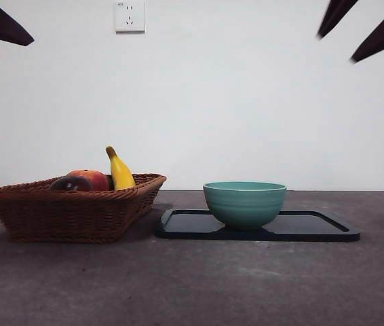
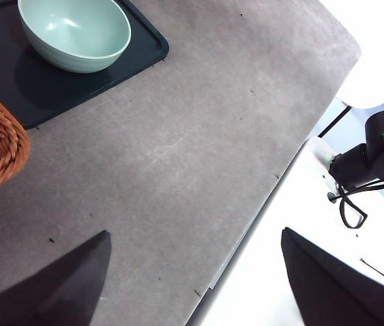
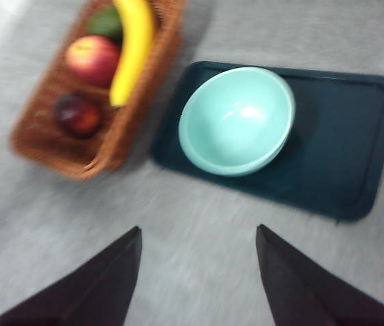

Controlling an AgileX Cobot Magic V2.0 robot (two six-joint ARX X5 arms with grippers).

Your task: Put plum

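The plum (image 3: 78, 114) (image 1: 70, 183), dark maroon and glossy, lies in the brown wicker basket (image 1: 70, 214) (image 3: 121, 132) beside a red-orange fruit (image 3: 93, 59) (image 1: 91, 179) and a yellow banana (image 3: 132, 47) (image 1: 120, 170). A pale green bowl (image 1: 245, 202) (image 3: 237, 120) (image 2: 75, 32) stands empty on a dark tray (image 1: 317, 227) (image 3: 341, 136) (image 2: 36, 88). My right gripper (image 3: 197, 272) hangs open high above the table, in front of basket and bowl. My left gripper (image 2: 195, 272) is open too, held over the table's edge, away from the fruit.
A green fruit (image 3: 106, 22) sits at the basket's far end. The basket stands to the left of the tray. Grey table (image 1: 199, 285) stretches in front of both. A white wall with a socket (image 1: 129, 15) is behind. Another arm's base (image 2: 375, 153) stands past the table edge.
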